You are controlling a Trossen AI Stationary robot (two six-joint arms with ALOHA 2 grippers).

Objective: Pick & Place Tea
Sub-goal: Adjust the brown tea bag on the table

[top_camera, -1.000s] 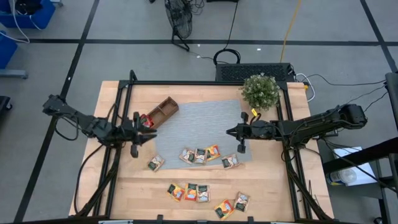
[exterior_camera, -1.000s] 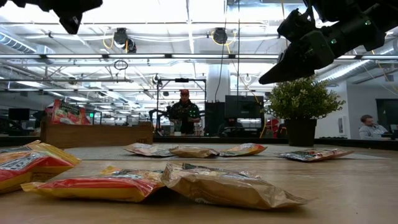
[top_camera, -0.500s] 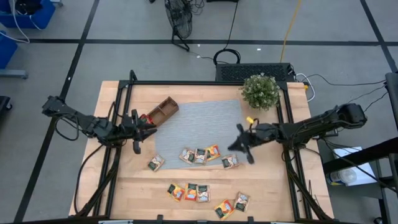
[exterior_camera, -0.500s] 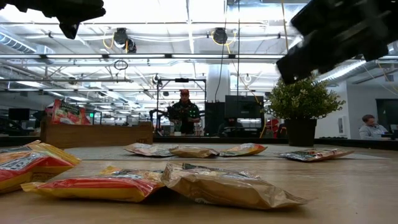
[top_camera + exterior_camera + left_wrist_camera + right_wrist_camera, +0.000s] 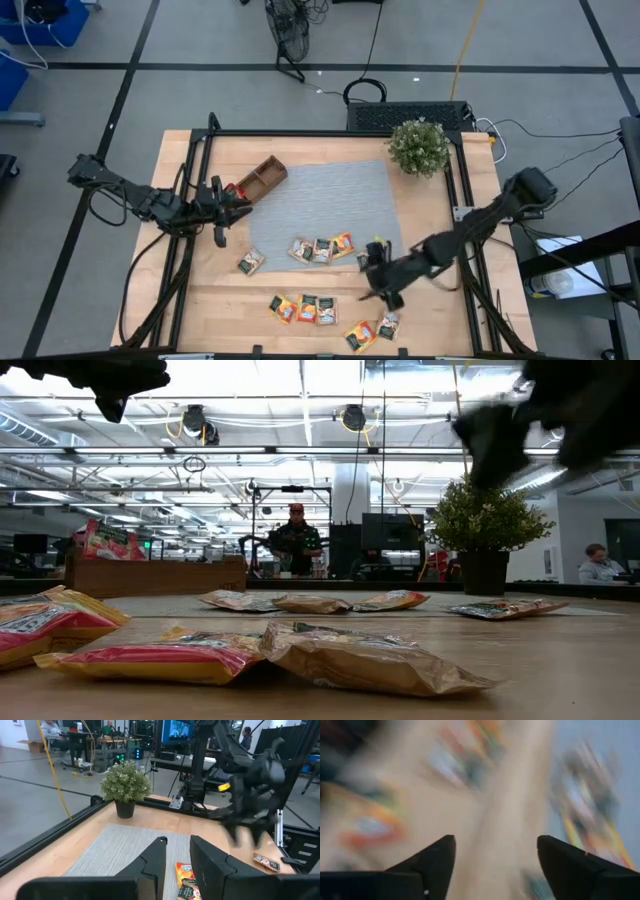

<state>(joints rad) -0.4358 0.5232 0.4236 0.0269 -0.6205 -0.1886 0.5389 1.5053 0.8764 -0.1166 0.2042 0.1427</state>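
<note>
Tea here means the small flat square tea-bag sachets (image 5: 321, 250) in red, orange, yellow and green, lying loose on the pale wooden table (image 5: 440, 330). One row sits at the near edge of the grey woven mat (image 5: 320, 195); more lie on bare wood closer to the front. These little packets look very light, thin and soft, a bit puffy, with a smooth shiny skin that could slip. I think the best hold is a pinch across one raised edge or corner, since they lie flat and a push could make them slide. The right gripper (image 5: 383, 280) hangs low between the mat row and the front group, and its two dark fingers (image 5: 432, 862) stand wide apart with nothing between them. A sachet (image 5: 370, 259) lies just beside it on the mat corner, and another sachet (image 5: 388, 323) lies near on the front side, but none is inside the gap. The left gripper (image 5: 232, 201) waits near the brown wooden compartment tray (image 5: 262, 175); its fingers (image 5: 155, 862) are partly closed, and I cannot tell whether they hold a sachet.
</note>
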